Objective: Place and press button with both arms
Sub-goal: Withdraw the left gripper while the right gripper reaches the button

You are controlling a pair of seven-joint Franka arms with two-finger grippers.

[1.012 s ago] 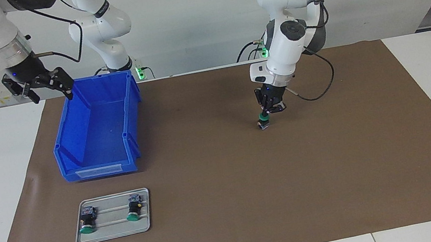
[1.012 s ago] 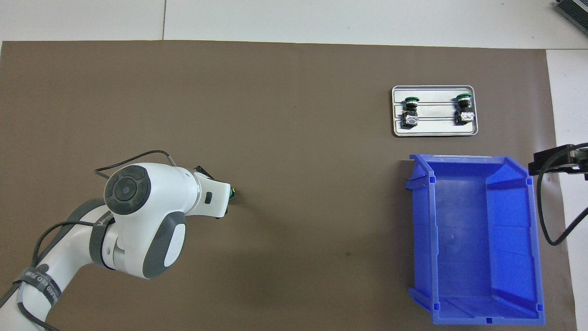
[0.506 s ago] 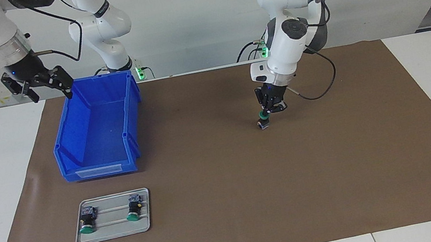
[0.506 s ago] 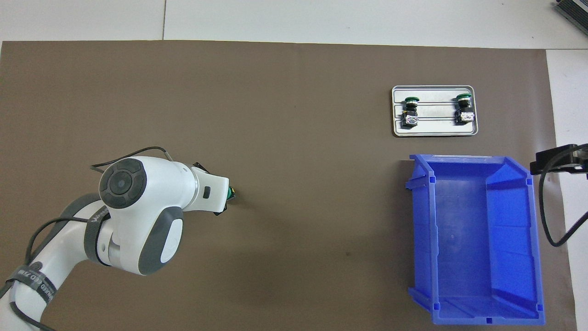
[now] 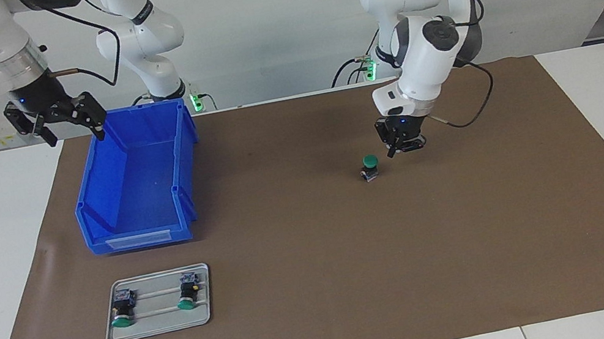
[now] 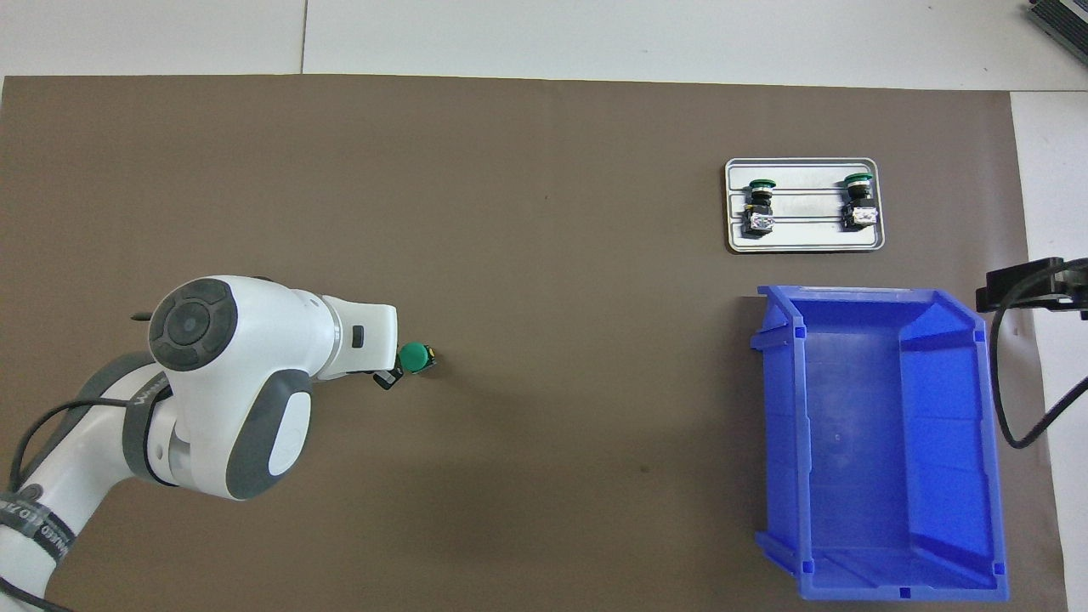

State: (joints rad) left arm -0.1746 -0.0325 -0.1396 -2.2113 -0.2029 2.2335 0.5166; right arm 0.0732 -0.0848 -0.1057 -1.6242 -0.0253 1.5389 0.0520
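Observation:
A green-capped button [image 5: 370,166] stands upright on the brown mat, cap up; it also shows in the overhead view [image 6: 416,358]. My left gripper [image 5: 405,146] is shut and empty. It hangs just above the mat beside the button, toward the left arm's end, apart from it. In the overhead view only its tip [image 6: 387,378] shows under the wrist. My right gripper [image 5: 63,117] is open and empty, held high by the blue bin's end farthest from the robots. Two more alike buttons [image 5: 122,307] [image 5: 188,290] lie on a metal tray [image 5: 159,326].
The blue bin [image 5: 136,180] stands toward the right arm's end, seen open from overhead [image 6: 875,442]. The tray [image 6: 803,244] with its two buttons [image 6: 759,204] [image 6: 858,200] lies farther from the robots than the bin. The brown mat [image 5: 323,290] covers the table's middle.
My left gripper has drawn away from the button toward the left arm's end; the button now stands alone. My right gripper has barely moved.

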